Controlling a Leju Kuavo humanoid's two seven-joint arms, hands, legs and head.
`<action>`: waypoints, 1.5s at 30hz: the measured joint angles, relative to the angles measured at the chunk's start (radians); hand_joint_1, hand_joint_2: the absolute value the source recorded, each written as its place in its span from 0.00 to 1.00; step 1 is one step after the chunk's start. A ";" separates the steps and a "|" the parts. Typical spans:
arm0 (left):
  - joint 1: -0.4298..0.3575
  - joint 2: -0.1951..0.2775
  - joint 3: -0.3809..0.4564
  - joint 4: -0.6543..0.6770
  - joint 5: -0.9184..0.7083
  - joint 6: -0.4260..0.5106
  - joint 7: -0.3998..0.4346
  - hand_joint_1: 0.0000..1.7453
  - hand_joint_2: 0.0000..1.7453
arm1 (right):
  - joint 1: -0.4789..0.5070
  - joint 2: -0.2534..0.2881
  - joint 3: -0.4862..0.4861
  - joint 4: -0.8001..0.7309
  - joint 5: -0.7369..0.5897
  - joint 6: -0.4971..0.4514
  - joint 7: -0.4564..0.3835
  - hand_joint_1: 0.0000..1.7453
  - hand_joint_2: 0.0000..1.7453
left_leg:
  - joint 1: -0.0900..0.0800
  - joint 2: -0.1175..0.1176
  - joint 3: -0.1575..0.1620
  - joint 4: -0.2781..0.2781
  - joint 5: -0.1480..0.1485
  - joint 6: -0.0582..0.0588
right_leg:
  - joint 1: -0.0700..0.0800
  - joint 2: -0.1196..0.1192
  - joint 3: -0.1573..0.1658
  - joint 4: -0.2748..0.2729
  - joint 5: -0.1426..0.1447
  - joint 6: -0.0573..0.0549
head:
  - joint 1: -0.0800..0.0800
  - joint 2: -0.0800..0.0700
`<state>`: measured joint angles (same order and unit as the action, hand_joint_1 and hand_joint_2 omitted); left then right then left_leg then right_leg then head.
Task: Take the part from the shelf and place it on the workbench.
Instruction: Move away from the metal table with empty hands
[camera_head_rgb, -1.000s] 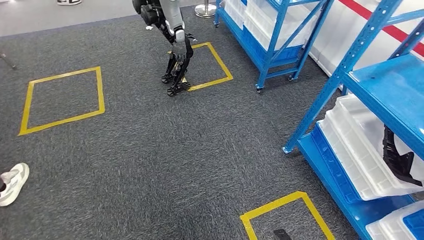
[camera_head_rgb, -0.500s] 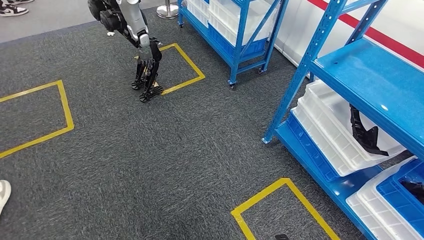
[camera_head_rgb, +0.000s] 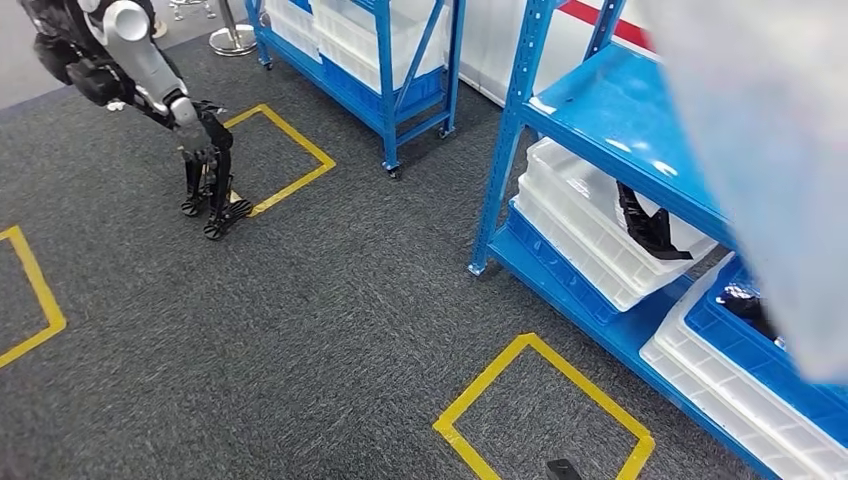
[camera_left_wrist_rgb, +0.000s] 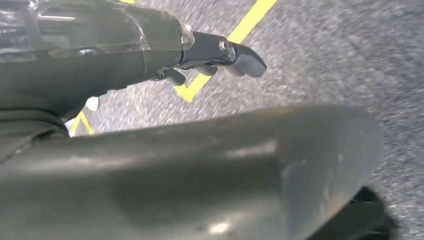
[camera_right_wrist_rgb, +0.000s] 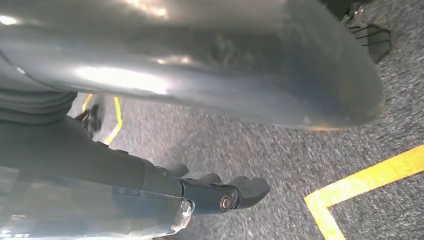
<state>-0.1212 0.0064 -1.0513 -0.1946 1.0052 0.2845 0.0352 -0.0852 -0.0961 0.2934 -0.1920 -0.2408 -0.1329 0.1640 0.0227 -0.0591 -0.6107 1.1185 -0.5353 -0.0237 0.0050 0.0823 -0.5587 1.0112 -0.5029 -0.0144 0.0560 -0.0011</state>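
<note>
Hanging beside the body over the grey carpet, the left hand and the right hand each appear in their own wrist view. Both hold nothing. Their fingers lie together and slightly curled; whether they are clenched or relaxed cannot be told from these views.

Nearest in the head view is 1 yellow floor square, taped on the carpet just in front of the near shelf.

The near shelf is a blue steel rack. On its lower level, 1 white tray carries the part, a black, angular moulded piece that leans against the tray's inner wall and rises above the rim. Beside that tray, nearer the camera, 1 white bin with a blue liner holds another dark item, partly hidden by a blurred pale surface at the picture's edge.

Handling assessment: the part looks rigid and light, probably plastic. It is irregular in outline, with thin limbs that could snag on the tray rim. The matt surface should not be slippery. Recommended hold: the upper limb standing clear of the rim, gripped across its thickness, then lifted straight up before withdrawal.

Farther off stands 1 more blue shelf loaded with white trays. 2 further yellow squares mark the carpet. 1 other humanoid robot stands bent forward at one of them.

The worktop is out of frame.
</note>
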 joint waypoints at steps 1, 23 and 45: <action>0.000 0.000 0.000 0.000 0.000 0.000 0.000 0.00 0.00 | -0.002 0.000 0.000 0.000 0.000 0.000 0.000 0.00 0.00 | 0.002 -0.024 0.017 -0.041 0.015 0.003 | -0.002 0.013 -0.002 0.006 -0.005 0.006 | -0.003 0.000; -0.007 -0.003 0.000 -0.002 0.000 0.000 -0.002 0.00 0.00 | 0.007 -0.006 0.000 -0.001 -0.021 -0.001 -0.005 0.00 0.00 | -0.008 0.088 0.076 -0.006 -0.093 0.009 | 0.004 -0.103 -0.009 -0.020 0.021 -0.005 | 0.037 0.000; 0.002 0.001 0.000 0.000 0.003 0.000 -0.004 0.00 0.00 | 0.007 0.001 0.001 -0.001 -0.030 -0.003 -0.007 0.00 0.00 | -0.008 0.140 0.088 -0.083 -0.025 0.036 | -0.009 -0.102 -0.099 0.146 -0.015 0.043 | 0.032 0.000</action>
<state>-0.1192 0.0078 -1.0513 -0.1946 1.0079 0.2846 0.0309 -0.0781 -0.0953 0.2941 -0.1930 -0.2711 -0.1356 0.1575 0.0147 0.0808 -0.5228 1.0352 -0.5607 0.0125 -0.0043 -0.0196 -0.6576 1.1574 -0.5180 0.0286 0.0884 -0.0011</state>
